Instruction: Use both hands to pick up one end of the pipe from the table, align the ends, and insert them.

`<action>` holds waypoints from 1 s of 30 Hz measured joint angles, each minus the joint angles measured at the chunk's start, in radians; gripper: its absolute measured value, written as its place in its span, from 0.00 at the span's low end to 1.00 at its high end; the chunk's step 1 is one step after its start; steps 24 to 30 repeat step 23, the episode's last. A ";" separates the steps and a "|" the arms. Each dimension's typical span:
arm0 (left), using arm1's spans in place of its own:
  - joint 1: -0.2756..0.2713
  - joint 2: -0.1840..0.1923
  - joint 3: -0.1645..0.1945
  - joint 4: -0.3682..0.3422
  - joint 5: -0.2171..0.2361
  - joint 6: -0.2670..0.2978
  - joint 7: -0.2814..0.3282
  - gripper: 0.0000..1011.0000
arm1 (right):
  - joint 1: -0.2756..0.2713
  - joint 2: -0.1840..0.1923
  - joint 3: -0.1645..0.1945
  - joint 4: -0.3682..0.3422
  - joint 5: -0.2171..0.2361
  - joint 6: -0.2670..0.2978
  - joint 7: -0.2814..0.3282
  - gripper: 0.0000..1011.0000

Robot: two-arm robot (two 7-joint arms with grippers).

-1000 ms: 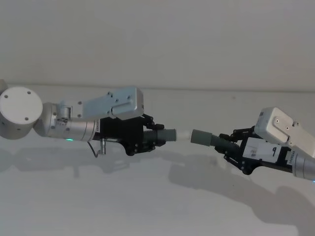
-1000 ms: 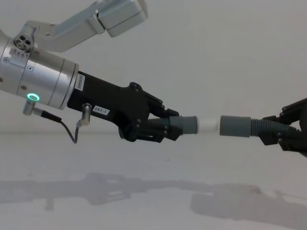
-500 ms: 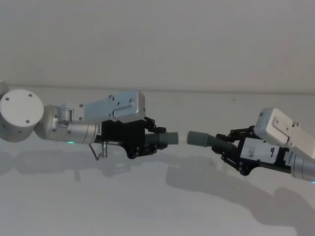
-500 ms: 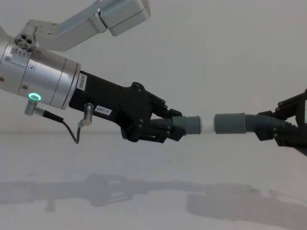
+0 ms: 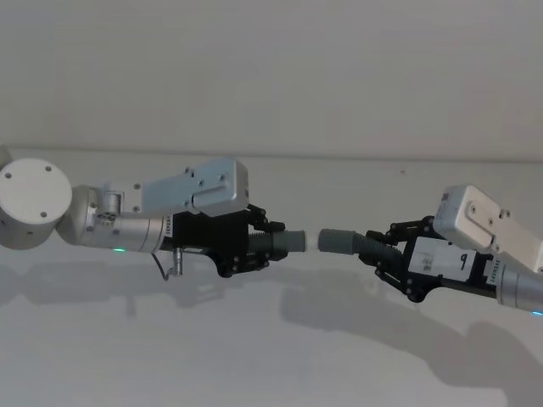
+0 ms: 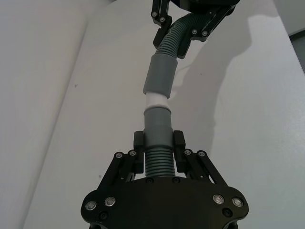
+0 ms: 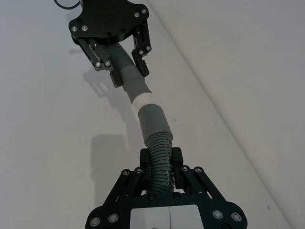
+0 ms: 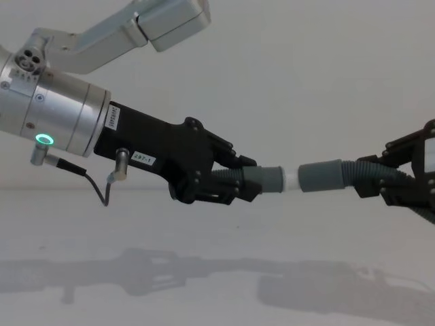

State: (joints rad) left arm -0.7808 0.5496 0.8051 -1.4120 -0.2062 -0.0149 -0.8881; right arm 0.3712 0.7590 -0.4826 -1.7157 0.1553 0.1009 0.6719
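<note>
Both pipe pieces are held above the table point(image 5: 254, 356), cuff to cuff. My left gripper point(image 5: 254, 243) is shut on the corrugated part of one piece, whose grey cuff point(image 8: 270, 180) carries a white stub point(image 8: 290, 180). My right gripper point(image 5: 386, 254) is shut on the other piece just behind its cuff point(image 8: 321, 176). The stub's tip meets the mouth of the right cuff, and a short band of white shows between them. The left wrist view has the stub point(image 6: 156, 100) in line with the right cuff point(image 6: 161, 76). From the right wrist, the cuff point(image 7: 153, 121) sits at a slight angle to the stub point(image 7: 141, 98).
A plain wall rises behind the table's far edge point(image 5: 339, 157). The arms' shadows point(image 8: 204, 272) lie on the off-white surface below the grippers.
My right gripper has moved left toward the left one. The gap between the stub and the right cuff has closed, and less of the white stub shows.
</note>
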 joint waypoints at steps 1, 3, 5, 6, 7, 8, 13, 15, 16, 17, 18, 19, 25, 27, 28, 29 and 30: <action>0.002 0.002 -0.001 -0.003 0.000 0.000 0.000 0.34 | 0.001 0.000 -0.001 0.000 0.000 0.000 0.001 0.27; 0.004 0.003 -0.001 -0.006 0.000 0.000 0.001 0.34 | 0.002 0.000 -0.003 0.000 0.001 0.000 0.001 0.27; 0.006 0.005 -0.002 -0.009 0.000 -0.001 0.002 0.34 | 0.004 0.000 -0.004 -0.001 0.001 0.000 0.002 0.26; 0.007 0.006 -0.003 -0.010 0.000 -0.001 0.002 0.34 | 0.005 0.000 -0.005 -0.002 0.002 0.000 0.002 0.27; 0.008 0.006 -0.003 -0.012 0.000 -0.001 0.002 0.34 | 0.005 0.000 -0.005 -0.002 0.002 0.000 0.002 0.26; 0.009 0.007 -0.004 -0.013 0.000 -0.001 0.002 0.34 | 0.006 0.000 -0.006 -0.003 0.002 0.000 0.002 0.26; 0.012 0.009 -0.005 -0.017 0.000 -0.003 0.002 0.34 | 0.008 0.000 -0.008 -0.006 0.003 0.000 0.003 0.27; 0.013 0.010 -0.005 -0.019 0.000 -0.004 0.003 0.34 | 0.008 0.001 -0.009 -0.007 0.004 0.001 0.003 0.26; 0.013 0.010 -0.005 -0.020 0.000 -0.004 0.003 0.34 | 0.009 0.001 -0.009 -0.007 0.004 0.001 0.003 0.27; 0.014 0.011 -0.005 -0.021 0.000 -0.004 0.003 0.34 | 0.009 0.001 -0.009 -0.008 0.004 0.001 0.003 0.27; 0.014 0.011 -0.005 -0.021 0.000 -0.004 0.003 0.34 | 0.009 0.001 -0.009 -0.008 0.004 0.001 0.003 0.27; 0.015 0.011 -0.005 -0.022 0.000 -0.005 0.003 0.34 | 0.009 0.001 -0.010 -0.008 0.004 0.002 0.004 0.27; 0.016 0.012 -0.006 -0.024 0.000 -0.006 0.004 0.34 | 0.010 0.001 -0.010 -0.009 0.005 0.003 0.004 0.26; 0.016 0.012 -0.006 -0.024 0.000 -0.006 0.004 0.34 | 0.010 0.001 -0.010 -0.009 0.005 0.003 0.004 0.26; 0.016 0.012 -0.006 -0.024 0.000 -0.006 0.004 0.34 | 0.010 0.001 -0.010 -0.009 0.005 0.003 0.004 0.26; 0.016 0.012 -0.006 -0.024 0.000 -0.006 0.004 0.34 | 0.010 0.001 -0.010 -0.009 0.005 0.003 0.004 0.26; 0.016 0.012 -0.006 -0.024 0.000 -0.006 0.004 0.34 | 0.010 0.001 -0.010 -0.009 0.005 0.003 0.004 0.26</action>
